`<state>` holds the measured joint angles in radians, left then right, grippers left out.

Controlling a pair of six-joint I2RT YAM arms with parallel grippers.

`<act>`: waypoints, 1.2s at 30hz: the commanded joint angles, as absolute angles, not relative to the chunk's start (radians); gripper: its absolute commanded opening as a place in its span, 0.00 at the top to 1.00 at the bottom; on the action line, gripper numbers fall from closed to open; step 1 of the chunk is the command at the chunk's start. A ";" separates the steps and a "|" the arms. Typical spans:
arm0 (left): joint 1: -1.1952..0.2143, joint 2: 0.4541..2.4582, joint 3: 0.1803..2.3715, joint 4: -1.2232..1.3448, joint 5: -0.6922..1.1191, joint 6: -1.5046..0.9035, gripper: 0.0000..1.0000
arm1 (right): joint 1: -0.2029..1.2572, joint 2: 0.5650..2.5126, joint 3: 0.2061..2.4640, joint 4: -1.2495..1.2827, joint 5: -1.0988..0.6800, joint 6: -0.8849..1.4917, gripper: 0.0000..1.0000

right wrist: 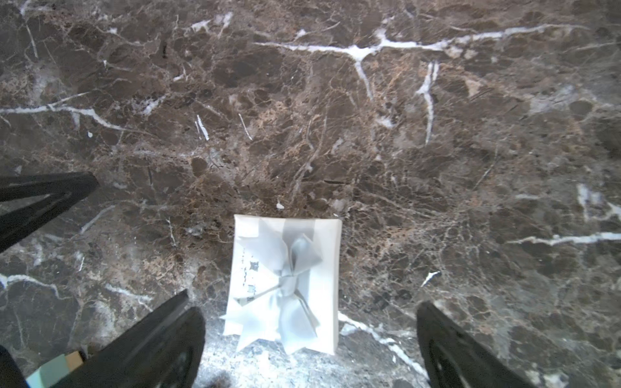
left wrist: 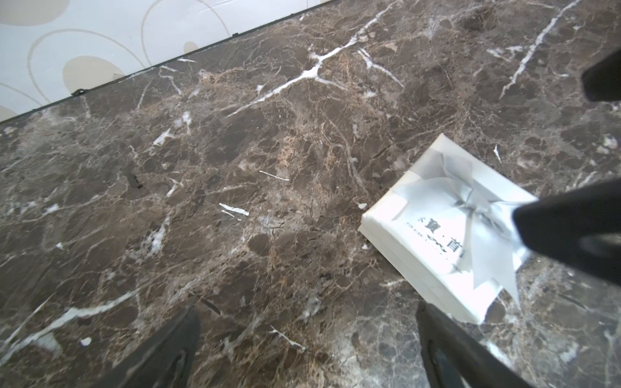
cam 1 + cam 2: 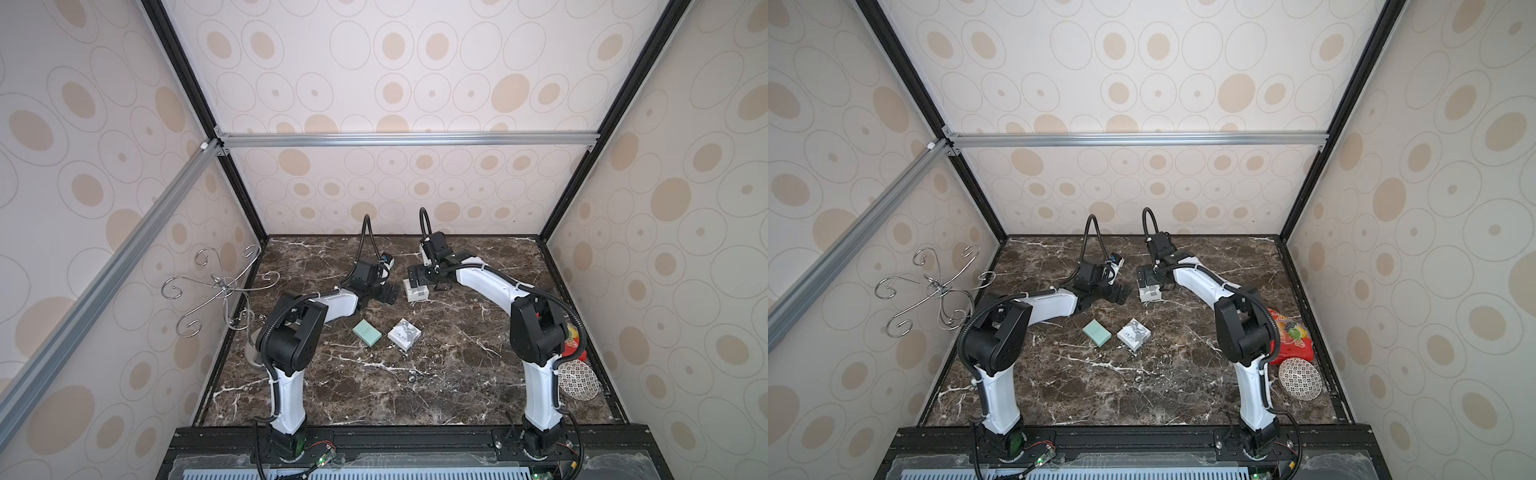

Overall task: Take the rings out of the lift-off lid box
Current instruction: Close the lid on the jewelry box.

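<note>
A small white box tied with a grey bow [image 1: 285,282] lies shut on the marble at mid-table, also seen in both top views [image 3: 417,292] [image 3: 1149,292]. My right gripper [image 1: 306,302] hangs open over it, fingers wide on either side and not touching it. My left gripper [image 2: 305,310] stands open just left of the box [image 2: 437,228], with only bare marble between its fingers. In a top view the two grippers [image 3: 388,293] [image 3: 415,276] nearly meet. A tiny dark ring-like hoop [image 3: 412,378] lies on the marble nearer the front. Other rings are not visible.
A teal box [image 3: 367,332] and a second white box with a bow sit side by side in front of the grippers. A curly silver wire stand [image 3: 220,286] rises at the left edge. A red packet [image 3: 1293,336] and a patterned dish [image 3: 1300,379] lie at the right edge.
</note>
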<state>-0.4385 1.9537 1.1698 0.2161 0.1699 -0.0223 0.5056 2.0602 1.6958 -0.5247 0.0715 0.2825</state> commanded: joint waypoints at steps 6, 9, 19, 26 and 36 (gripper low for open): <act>-0.449 1.988 1.282 0.171 0.184 -0.008 0.00 | 0.465 2.048 1.629 -0.493 0.057 0.269 0.00; -0.452 2.002 1.300 0.164 0.185 -0.010 0.00 | 0.459 2.048 1.622 -0.486 0.051 0.265 0.00; -0.462 2.055 1.349 0.149 0.190 -0.014 0.00 | 0.445 2.045 1.589 -0.465 0.042 0.268 0.00; -0.464 2.071 1.362 0.152 0.201 -0.020 0.00 | 0.436 2.039 1.561 -0.453 0.044 0.270 0.00; -0.467 2.082 1.358 0.156 0.203 -0.025 0.00 | 0.426 2.049 1.542 -0.441 0.034 0.281 0.00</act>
<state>-0.4610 2.0594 1.3212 0.1593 0.1955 -0.0223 0.4335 2.0586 1.5558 -0.4465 0.0395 0.2722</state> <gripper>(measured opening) 0.999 0.997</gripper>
